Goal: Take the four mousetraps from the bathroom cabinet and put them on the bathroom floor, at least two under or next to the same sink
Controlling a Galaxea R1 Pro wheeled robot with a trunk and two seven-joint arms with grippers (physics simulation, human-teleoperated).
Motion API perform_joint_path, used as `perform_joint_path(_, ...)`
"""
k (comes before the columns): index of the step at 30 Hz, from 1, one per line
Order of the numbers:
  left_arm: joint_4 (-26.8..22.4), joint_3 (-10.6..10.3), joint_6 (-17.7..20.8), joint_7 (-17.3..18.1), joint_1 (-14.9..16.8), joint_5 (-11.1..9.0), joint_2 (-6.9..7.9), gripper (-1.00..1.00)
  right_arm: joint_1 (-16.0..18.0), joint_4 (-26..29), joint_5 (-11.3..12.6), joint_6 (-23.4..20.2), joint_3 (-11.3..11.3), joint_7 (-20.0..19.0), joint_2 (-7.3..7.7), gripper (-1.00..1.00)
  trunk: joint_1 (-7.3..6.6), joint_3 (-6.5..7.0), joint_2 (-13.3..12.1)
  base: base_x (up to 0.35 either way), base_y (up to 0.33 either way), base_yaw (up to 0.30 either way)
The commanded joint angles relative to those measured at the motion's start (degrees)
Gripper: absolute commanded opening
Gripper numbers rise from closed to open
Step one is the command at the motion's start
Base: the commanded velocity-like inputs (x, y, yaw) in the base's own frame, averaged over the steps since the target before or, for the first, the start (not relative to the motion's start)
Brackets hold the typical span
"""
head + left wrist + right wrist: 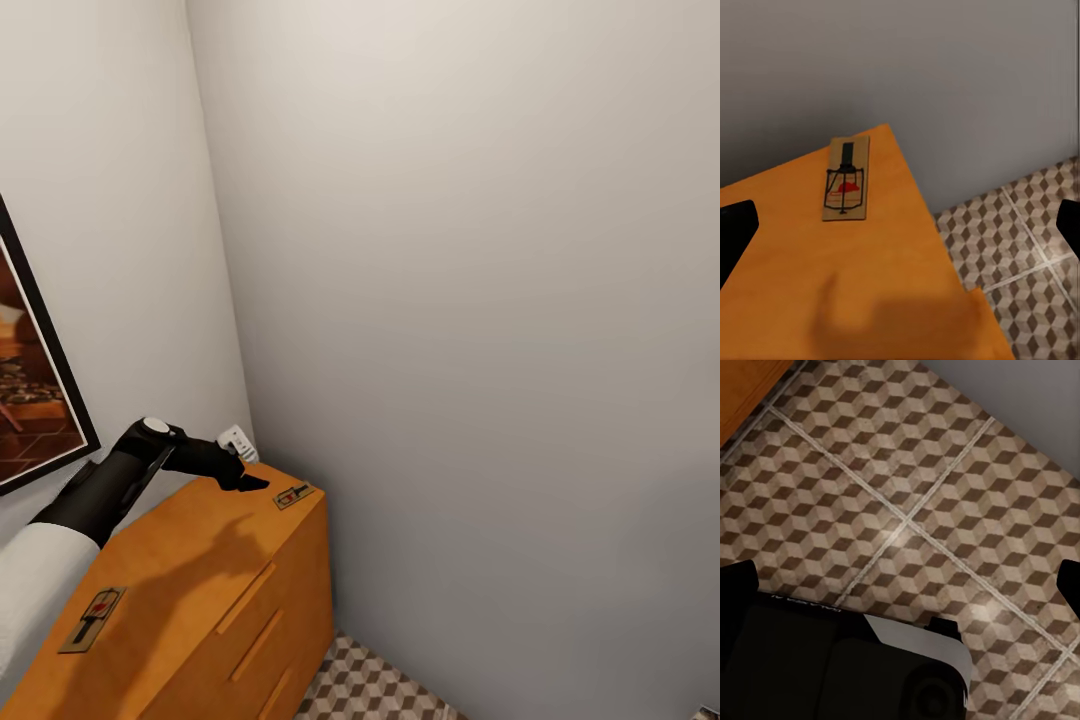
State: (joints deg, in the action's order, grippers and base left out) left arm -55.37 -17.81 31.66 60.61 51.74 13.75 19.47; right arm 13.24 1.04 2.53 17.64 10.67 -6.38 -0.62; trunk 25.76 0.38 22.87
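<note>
My black left gripper (250, 483) hovers spread wide above the orange-brown wooden cabinet (190, 570), just short of a tan wooden mousetrap (293, 495); my right gripper's (904, 585) fingers are parted too.

Left arm outstretched, left hand (243, 481) spread wide, holding nothing

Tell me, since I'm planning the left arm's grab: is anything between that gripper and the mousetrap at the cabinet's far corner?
Nothing visible. The left gripper hovers over the cabinet, and only bare cabinet top lies between it and the mousetrap.
</note>
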Motion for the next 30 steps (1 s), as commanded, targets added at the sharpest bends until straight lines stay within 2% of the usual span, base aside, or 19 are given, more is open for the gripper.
perform_joint_path(1, 0.2, -0.1, 0.2, 0.2, 0.0, 0.2, -0.13, 1.00, 0.0, -0.1, 0.3, 0.2, 0.2, -0.1, 0.00, 1.00, 0.02, -0.03, 0.0, 0.000, 0.000, 0.000)
perform_joint_path(2, 2.3, 0.0, -2.3, 0.2, 0.0, 0.2, -1.01, 1.00, 0.0, -0.1, 0.3, 0.2, 0.2, -0.1, 0.00, 1.00, 0.02, -0.03, 0.0, 0.000, 0.000, 0.000)
perform_joint_path(6, 3.6, 0.0, -3.7, 0.2, 0.0, 0.2, -1.33, 1.00, 0.0, -0.1, 0.3, 0.2, 0.2, -0.1, 0.00, 1.00, 0.02, -0.03, 0.0, 0.000, 0.000, 0.000)
perform_joint_path(30, 4.1, -0.1, -4.2, 0.2, 0.0, 0.2, -1.54, 1.00, 0.0, -0.1, 0.3, 0.2, 0.2, -0.2, -0.09, 1.00, 0.02, -0.03, 0.0, 0.000, 0.000, 0.000)
